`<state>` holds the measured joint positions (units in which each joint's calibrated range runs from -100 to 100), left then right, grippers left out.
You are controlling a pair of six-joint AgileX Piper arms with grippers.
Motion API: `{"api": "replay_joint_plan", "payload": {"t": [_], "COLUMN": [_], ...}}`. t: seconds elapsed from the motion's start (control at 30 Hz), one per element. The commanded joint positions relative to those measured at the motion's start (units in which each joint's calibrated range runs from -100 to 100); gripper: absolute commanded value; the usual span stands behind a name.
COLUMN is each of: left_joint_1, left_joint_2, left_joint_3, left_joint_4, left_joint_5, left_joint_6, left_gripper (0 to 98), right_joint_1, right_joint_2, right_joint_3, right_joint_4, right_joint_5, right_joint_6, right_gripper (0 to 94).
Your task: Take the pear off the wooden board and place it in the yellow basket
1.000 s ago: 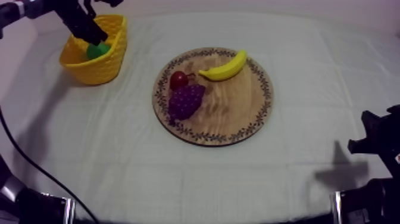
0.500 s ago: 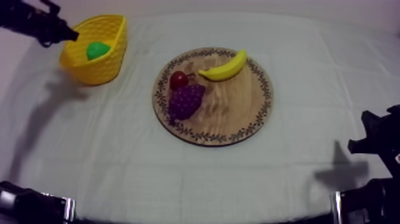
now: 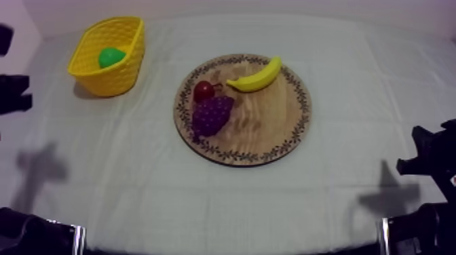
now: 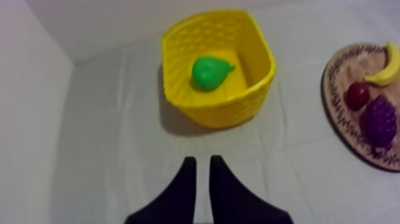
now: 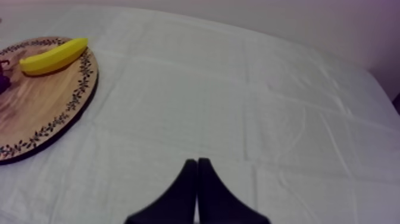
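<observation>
Grey-white cloth [image 3: 136,183] over the whole table, creased in places.

Far left: left arm [image 3: 12,93] dark at the table's left edge, clear of the basket. From its wrist camera, left gripper [image 4: 202,162] hangs over bare cloth just short of the basket. Fingers slightly parted, a thin strip of cloth visible between them, nothing held.

Left, back corner: yellow basket [image 3: 123,76], upright. Green pear [image 3: 110,57] lies inside on the floor of it, stem end toward one wall. Nothing else in the basket.

Centre: round wooden board [image 3: 268,125] with patterned rim, well apart from the basket. On its left half, small red fruit [image 3: 203,90] touching the bunch of grapes [image 3: 212,114] just in front of it. Banana [image 3: 256,76] at the back rim, curved, close to the red fruit.

Right: open cloth, then right arm [image 3: 434,159] low at the table edge. Right gripper [image 5: 197,162] over bare cloth, fingers pressed together into a narrow wedge, holding nothing; the board is off to one side of it.
</observation>
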<state>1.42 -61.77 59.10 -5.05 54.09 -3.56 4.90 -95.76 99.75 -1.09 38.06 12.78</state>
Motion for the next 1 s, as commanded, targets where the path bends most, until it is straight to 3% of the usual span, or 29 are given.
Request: {"api": "replay_joint_plan", "payload": {"t": [0.0, 0.23, 0.53, 0.8, 0.97], "left_joint_1": [0.4, 1.0, 1.9, 2.3, 2.9], "left_joint_2": [-21.7, -35.6, -38.1, -38.2, -38.2], "left_joint_3": [4.3, 10.0, 25.4, 38.2, 39.8], "left_joint_4": [0.28, 1.32, 2.73, 2.94, 3.01], "left_joint_5": [-0.5, -1.9, -8.0, -16.1, -18.7], "left_joint_6": [0.2, 1.3, 2.7, 2.2, 7.9], "left_gripper": [10.1, 10.9, 10.7, 1.6, 0.3], "right_joint_1": [0.0, 0.0, 0.0, 0.0, 0.0], "right_joint_2": [0.0, 0.0, 0.0, 0.0, 0.0], "right_joint_3": [0.0, 0.0, 0.0, 0.0, 0.0], "right_joint_4": [0.0, 0.0, 0.0, 0.0, 0.0], "right_joint_5": [0.0, 0.0, 0.0, 0.0, 0.0], "right_joint_6": [0.0, 0.0, 0.0, 0.0, 0.0], "right_gripper": [0.3, 0.3, 0.3, 0.3, 0.3]}}
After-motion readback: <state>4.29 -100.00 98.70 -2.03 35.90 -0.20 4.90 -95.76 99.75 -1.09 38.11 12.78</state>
